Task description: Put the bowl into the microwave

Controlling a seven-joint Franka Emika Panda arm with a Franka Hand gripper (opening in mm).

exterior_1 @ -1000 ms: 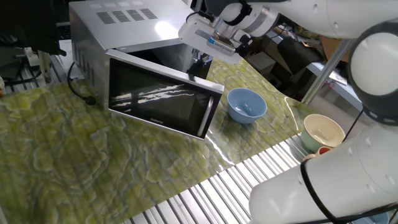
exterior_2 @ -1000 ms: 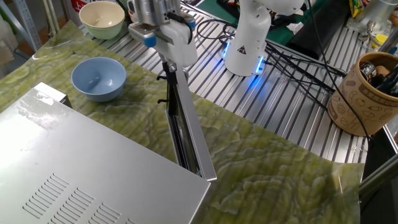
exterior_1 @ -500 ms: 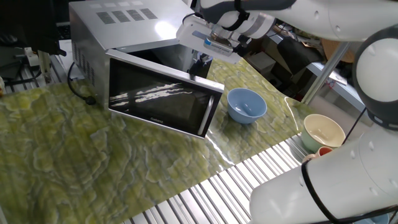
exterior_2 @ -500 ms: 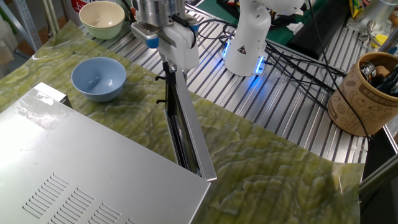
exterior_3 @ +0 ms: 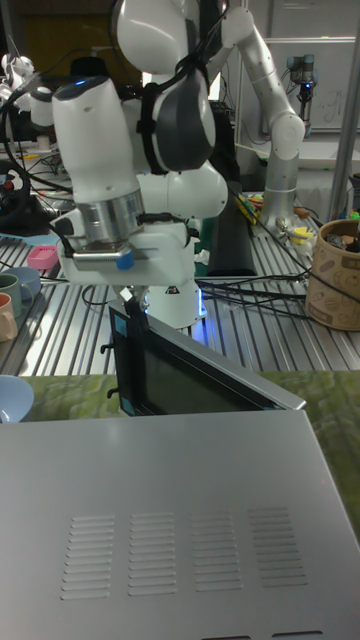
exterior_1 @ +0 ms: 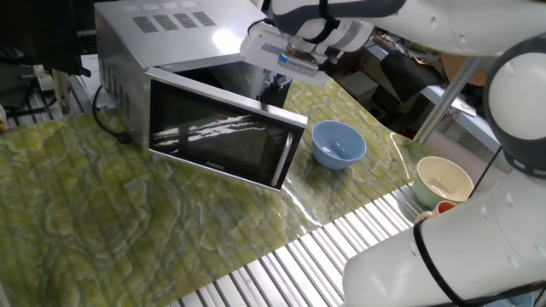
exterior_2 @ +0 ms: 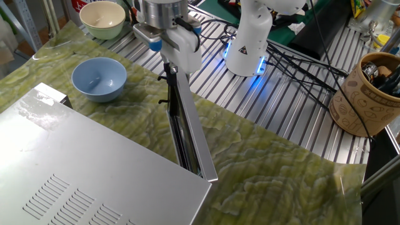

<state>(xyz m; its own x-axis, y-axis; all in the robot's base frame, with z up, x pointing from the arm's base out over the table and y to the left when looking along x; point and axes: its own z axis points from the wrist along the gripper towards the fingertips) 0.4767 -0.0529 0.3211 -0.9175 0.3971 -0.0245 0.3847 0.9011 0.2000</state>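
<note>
The light-blue bowl (exterior_1: 339, 143) (exterior_2: 99, 79) stands upright on the green mat, to the side of the microwave's swung-out door; only its edge (exterior_3: 12, 398) shows in the tall view. The silver microwave (exterior_1: 162, 38) (exterior_2: 81, 175) (exterior_3: 170, 520) has its dark glass door (exterior_1: 217, 136) (exterior_2: 187, 131) (exterior_3: 190, 378) partly open. My gripper (exterior_1: 275, 89) (exterior_2: 169, 74) (exterior_3: 134, 300) hangs at the top corner of the door's free end. Its dark fingers look pressed together with nothing between them. Whether they touch the door I cannot tell.
A cream bowl (exterior_1: 442, 181) (exterior_2: 103, 19) sits on the slatted metal table beyond the blue bowl. The arm's white base (exterior_2: 250, 44) and black cables (exterior_2: 300, 62) lie behind the door. A brown tub of tools (exterior_2: 369, 94) stands at the right.
The gripper's hand has hardly moved at the door's free end. The door and the bowl have not moved.
</note>
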